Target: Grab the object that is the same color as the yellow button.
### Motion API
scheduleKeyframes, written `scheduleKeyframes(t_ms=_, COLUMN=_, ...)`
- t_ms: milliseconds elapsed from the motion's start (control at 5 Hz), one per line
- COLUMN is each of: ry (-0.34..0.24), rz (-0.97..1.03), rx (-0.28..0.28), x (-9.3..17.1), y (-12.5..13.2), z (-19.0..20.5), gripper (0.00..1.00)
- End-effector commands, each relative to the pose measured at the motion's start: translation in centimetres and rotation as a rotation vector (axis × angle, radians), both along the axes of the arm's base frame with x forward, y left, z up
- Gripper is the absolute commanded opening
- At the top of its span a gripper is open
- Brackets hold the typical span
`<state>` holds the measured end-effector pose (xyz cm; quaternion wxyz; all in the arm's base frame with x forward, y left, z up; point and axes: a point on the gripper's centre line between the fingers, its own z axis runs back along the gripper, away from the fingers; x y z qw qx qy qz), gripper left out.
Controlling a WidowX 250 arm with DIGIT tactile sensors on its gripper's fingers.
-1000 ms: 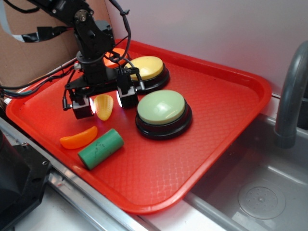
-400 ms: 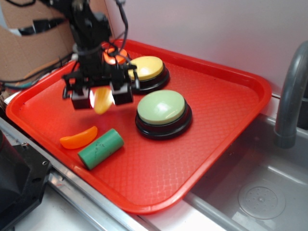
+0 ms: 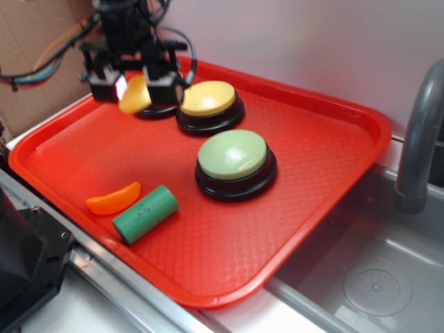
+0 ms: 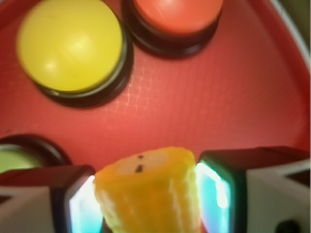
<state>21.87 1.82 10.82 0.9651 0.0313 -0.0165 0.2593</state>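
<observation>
The gripper (image 3: 133, 89) is clamped on the toy corn cob (image 3: 132, 95), one finger pad pressed to each flank, and holds it in the air above the far left part of the red tray (image 3: 326, 149). In the exterior view the cob's long axis runs steeply, slightly tilted, with one end low and to the left below the pads and the rest rising between them. From the wrist camera the cob (image 4: 148, 194) fills the gap between the two lit pads, its blunt flat end with two small dark marks facing toward the camera. Just beside the gripper, on the tray, sits the yellow button (image 3: 208, 98) on its black base; the orange-topped button (image 4: 177, 13) lies next to it, largely hidden behind the gripper in the exterior view. Nearer the front stands the pale green-topped button (image 3: 233, 155). Well apart, near the tray's front left edge, the orange slice (image 3: 113, 198) and the green cylinder (image 3: 145, 214) lie side by side, nearly touching.
</observation>
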Motion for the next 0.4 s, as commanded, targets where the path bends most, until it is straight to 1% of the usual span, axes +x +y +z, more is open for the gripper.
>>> scheduleKeyframes(t_ms=0, ry=-0.061, rz=-0.162, rx=-0.021, x=-0.04, y=1.93, z=4.27, gripper=0.00)
scheduleKeyframes(t_ms=200, ry=-0.064, rz=-0.110, rx=-0.056, x=-0.51, y=2.34, z=4.15, gripper=0.00)
